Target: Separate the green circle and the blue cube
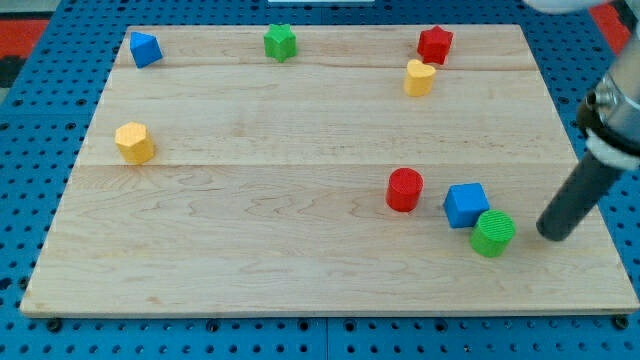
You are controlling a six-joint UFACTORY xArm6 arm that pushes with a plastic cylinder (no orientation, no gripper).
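Note:
The green circle [493, 233] lies near the view's bottom right and touches the lower right corner of the blue cube [465, 204]. My tip [555, 234] is the lower end of the dark rod that comes down from the view's right. It rests on the board just right of the green circle, a small gap apart from it.
A red cylinder [404, 189] stands left of the blue cube. A red star [434, 44] and a yellow block [419, 77] are at the top right. A green star [280, 42] and a blue block [145, 49] are along the top. A yellow hexagon [134, 142] is at the left.

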